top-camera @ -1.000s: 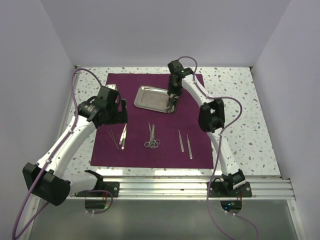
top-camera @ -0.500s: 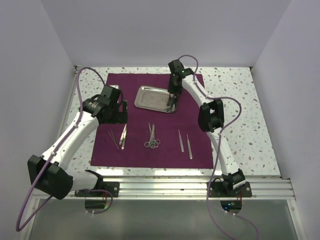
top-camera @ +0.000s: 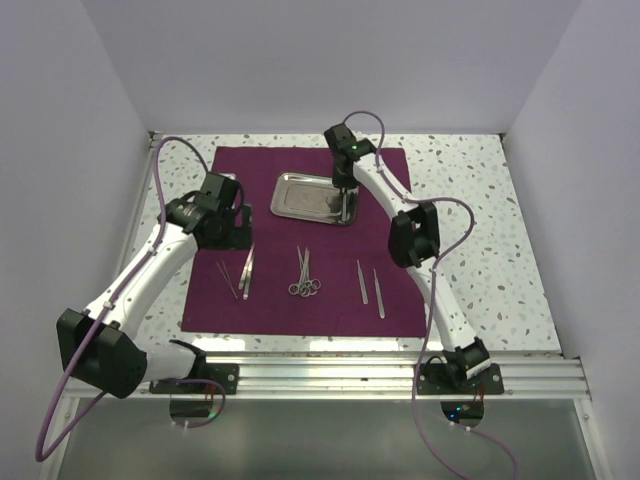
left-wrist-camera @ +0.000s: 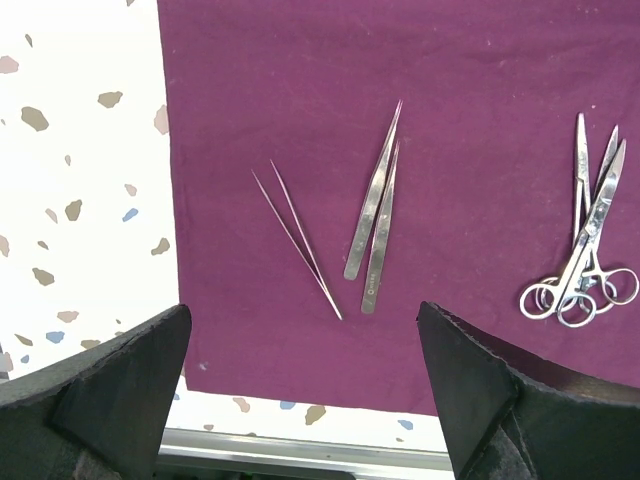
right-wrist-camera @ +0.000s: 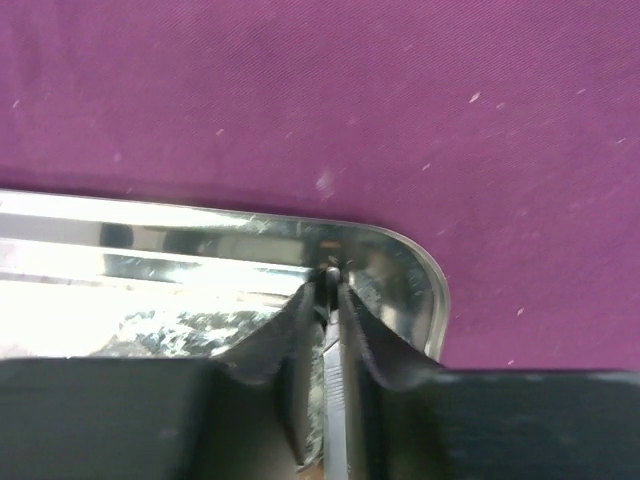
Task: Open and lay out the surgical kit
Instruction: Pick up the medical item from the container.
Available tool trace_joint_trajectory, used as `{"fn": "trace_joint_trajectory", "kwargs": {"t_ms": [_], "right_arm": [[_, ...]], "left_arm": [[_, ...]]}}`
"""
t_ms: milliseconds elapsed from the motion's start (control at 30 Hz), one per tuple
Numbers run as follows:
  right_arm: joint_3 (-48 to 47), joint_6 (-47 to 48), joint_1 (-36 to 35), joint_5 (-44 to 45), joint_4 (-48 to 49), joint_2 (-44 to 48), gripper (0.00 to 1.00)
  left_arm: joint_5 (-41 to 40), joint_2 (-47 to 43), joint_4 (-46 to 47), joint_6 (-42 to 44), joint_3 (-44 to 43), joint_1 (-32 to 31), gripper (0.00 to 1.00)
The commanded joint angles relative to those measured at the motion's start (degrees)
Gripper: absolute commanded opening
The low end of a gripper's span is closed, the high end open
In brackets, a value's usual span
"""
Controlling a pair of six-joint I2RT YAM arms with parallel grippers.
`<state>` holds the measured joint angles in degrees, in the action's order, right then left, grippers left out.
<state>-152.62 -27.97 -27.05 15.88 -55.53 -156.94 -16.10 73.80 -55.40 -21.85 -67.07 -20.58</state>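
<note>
Speckled tabletop [top-camera: 500, 260] rims the plum cloth wrap [top-camera: 270, 312]; left gripper [left-wrist-camera: 302, 310] gapes above tweezers [left-wrist-camera: 375, 215]; right gripper [right-wrist-camera: 330, 273] nearly closed at steel tray [right-wrist-camera: 150, 240] corner, grip unclear.

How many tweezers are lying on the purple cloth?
5. One thin pair and two thicker ones left of the scissors; two more tweezers right of them. The tray may hide another.

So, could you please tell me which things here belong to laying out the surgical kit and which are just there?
Job: purple cloth, steel tray, ring-handled scissors, tweezers.
Just there: speckled table, aluminium rail.
</note>
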Motion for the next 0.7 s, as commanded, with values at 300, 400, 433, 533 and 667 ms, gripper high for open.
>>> {"fn": "trace_joint_trajectory", "kwargs": {"t_ms": [300,400,433,533,667], "right_arm": [[1.36,-0.16,-2.57,-4.19,-12.59,-8.2,0.0],[1.88,-0.07,-2.57,-4.19,-13.03,-7.77,0.0],[2.23,-0.07,-2.57,-4.02,-12.77,-6.72,0.0],[3.81,0.28,-2.31,-4.54,-9.61,-2.25,0.0],[2.77,-1.21,-0.82,-6.82,-6.35,2.95,0.0]], "left_arm": [[0.28,-2.61,0.73,1.1,0.45,0.54,1.0],[0.28,-3.05,0.82,1.1,0.45,0.54,1.0],[0.36,-3.05,0.9,1.1,0.45,0.63,1.0],[0.8,-3.05,1.34,1.1,0.18,0.63,1.0],[1.68,-2.96,2.22,0.75,-0.52,0.63,1.0]]}}
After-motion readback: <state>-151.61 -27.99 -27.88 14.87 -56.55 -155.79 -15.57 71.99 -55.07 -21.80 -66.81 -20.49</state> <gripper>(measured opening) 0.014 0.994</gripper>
